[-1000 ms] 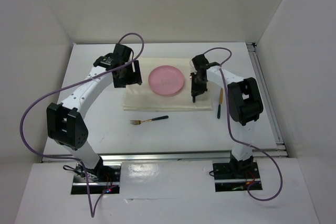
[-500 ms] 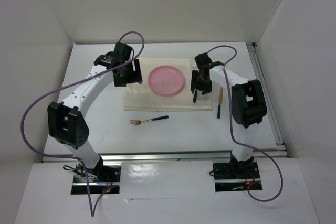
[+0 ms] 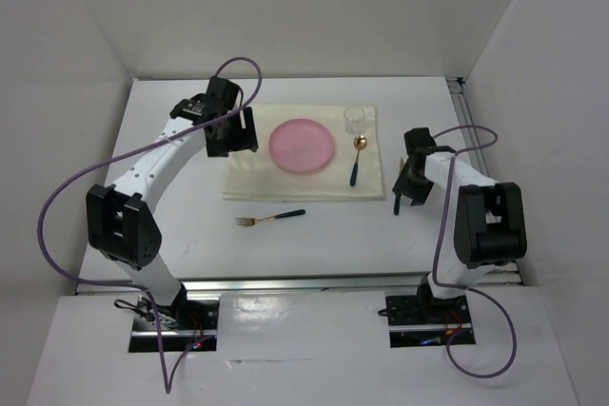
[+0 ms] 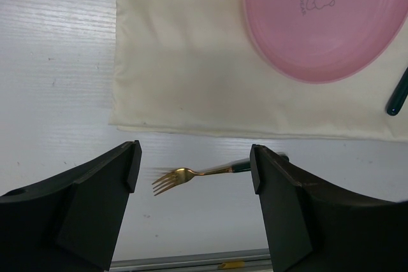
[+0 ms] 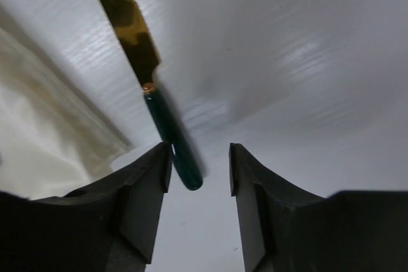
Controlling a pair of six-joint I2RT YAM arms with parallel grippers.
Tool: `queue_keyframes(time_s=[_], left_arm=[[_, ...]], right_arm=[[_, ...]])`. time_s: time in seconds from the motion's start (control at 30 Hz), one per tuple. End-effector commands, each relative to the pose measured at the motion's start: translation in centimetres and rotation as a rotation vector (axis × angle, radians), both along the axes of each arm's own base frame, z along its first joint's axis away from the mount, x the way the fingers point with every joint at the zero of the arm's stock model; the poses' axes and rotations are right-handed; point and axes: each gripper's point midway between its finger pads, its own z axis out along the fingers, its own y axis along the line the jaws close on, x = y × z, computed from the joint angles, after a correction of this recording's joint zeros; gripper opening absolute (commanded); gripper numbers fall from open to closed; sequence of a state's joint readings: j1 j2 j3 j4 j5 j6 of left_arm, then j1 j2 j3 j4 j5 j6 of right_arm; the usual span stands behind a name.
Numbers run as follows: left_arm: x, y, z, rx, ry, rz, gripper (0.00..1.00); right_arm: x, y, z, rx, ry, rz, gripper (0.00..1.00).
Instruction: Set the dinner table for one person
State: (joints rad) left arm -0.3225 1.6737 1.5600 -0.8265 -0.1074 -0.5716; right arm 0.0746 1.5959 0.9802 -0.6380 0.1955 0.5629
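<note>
The white dinner table (image 3: 324, 240) carries a cream mat (image 3: 257, 178) with a pink plate (image 3: 302, 145), a clear glass (image 3: 354, 118) and a gold spoon with a green handle (image 3: 355, 161) just right of the plate. A gold fork (image 3: 271, 218) lies on the table in front of the mat. A gold knife with a green handle (image 3: 398, 187) lies right of the mat. My left gripper (image 3: 233, 135) is open and empty above the mat's left part; the fork (image 4: 191, 172) shows between its fingers. My right gripper (image 3: 411, 187) is open, low over the knife handle (image 5: 171, 137), which lies by its left finger (image 5: 137, 202).
Aluminium rails (image 3: 485, 178) run along the table's right and near edges. White walls close in the table on three sides. The mat's corner (image 5: 38, 93) lies just left of the knife. The plate (image 4: 325, 23) and the spoon's handle tip (image 4: 398, 97) show in the left wrist view.
My right gripper has let go of the spoon, which now lies on the mat right of the plate, and has swung right and down to the knife. The left arm has not moved.
</note>
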Motion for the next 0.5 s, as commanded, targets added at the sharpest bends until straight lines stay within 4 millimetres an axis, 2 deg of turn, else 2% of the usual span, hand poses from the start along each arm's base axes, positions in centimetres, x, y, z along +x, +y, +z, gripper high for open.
queue_keyframes(time_s=[0.0, 0.2, 0.27, 0.37, 0.47], left_arm=[[0.4, -0.3, 0.9, -0.002, -0.030, -0.026, 0.87], [0.5, -0.3, 0.6, -0.002, -0.030, -0.026, 0.87], [0.5, -0.3, 0.6, -0.002, -0.030, -0.026, 0.87], [0.5, -0.3, 0.6, -0.002, -0.030, -0.026, 0.87], [0.5, -0.3, 0.6, -0.002, -0.030, -0.026, 0.87]], right_arm=[[1.2, -0.3, -0.4, 0.028, -0.050, -0.021, 0.50], [1.2, 0.1, -2.3, 0.044, -0.021, 0.016, 0.49], [0.6, -0.2, -3.4, 0.028, 0.014, 0.011, 0.48], [0.6, -0.3, -3.3, 0.024, 0.010, -0.010, 0.47], [1.4, -0.4, -1.2, 0.022, -0.065, -0.021, 0.47]])
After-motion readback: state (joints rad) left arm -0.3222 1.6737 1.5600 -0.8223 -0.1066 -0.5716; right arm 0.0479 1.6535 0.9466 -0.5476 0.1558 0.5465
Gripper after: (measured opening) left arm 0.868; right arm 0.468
